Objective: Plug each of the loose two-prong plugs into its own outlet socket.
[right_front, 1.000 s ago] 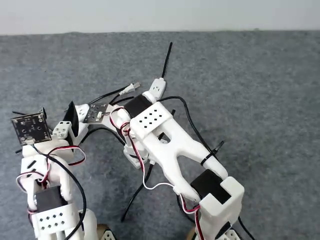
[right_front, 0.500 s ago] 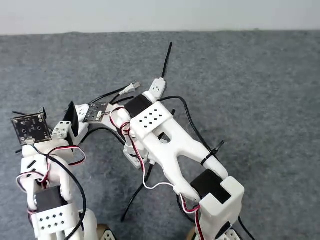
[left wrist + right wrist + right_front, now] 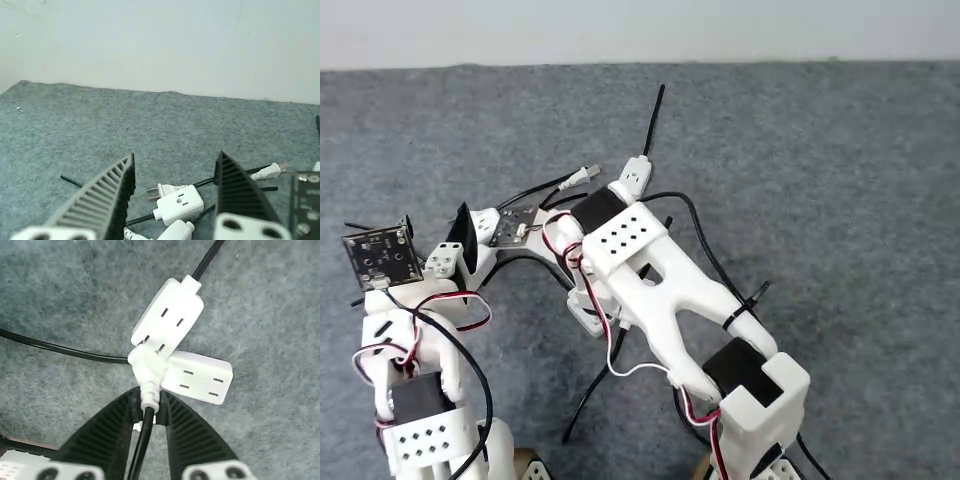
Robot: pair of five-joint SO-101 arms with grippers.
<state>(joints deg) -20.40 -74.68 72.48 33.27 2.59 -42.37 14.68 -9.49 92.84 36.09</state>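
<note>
A: Pushing the plug (image 3: 147, 365) home: how is it best done?
B: It is gripped at its neck by the right gripper (image 3: 148, 396), nose against the outlet strip (image 3: 167, 315) at its end socket. Pressure should be applied straight, untwisted. The left gripper (image 3: 176, 162) is spread, empty.

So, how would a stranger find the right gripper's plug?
On the grey carpet lie several white outlet blocks. At one block's end socket sits a white plug on a black cable; it alone is pinched in the right gripper.
</note>
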